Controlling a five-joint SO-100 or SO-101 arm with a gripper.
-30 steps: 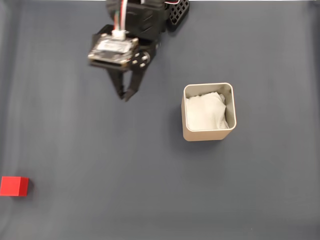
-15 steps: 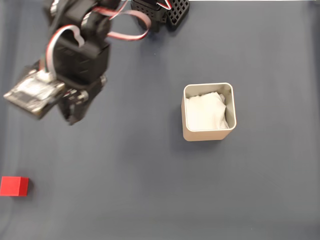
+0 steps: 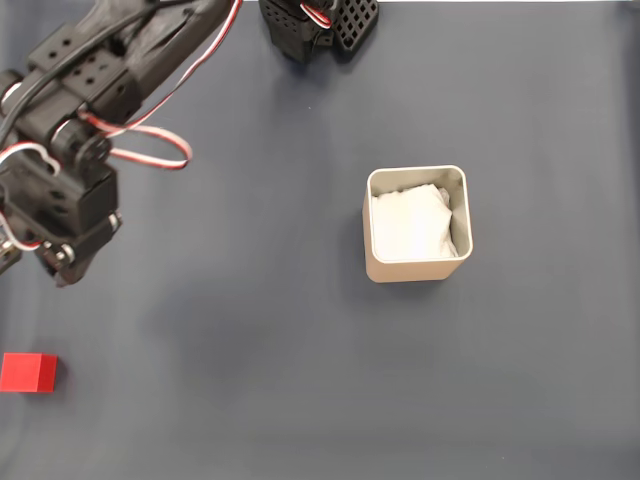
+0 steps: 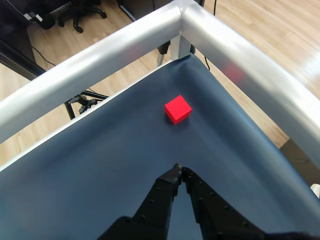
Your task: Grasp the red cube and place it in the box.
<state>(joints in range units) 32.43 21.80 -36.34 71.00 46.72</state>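
Red cube (image 3: 27, 372) resting on dark blue table cloth (image 3: 300, 380) at the fixed view's lower left edge, gripper (image 4: 178, 171) empty with fingers pressed together, hovering short of it, beige paper-lined box (image 3: 416, 225) well apart to the right.

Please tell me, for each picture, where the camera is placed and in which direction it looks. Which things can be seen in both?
Fixed view: sits above, looks straight down on the dark mat, the box and the arm with its cables at the left.
Wrist view: rides on the arm, looks forward and down past the closed end effector toward the table's metal-railed corner.
Shared: the red cube, lying free on the mat.
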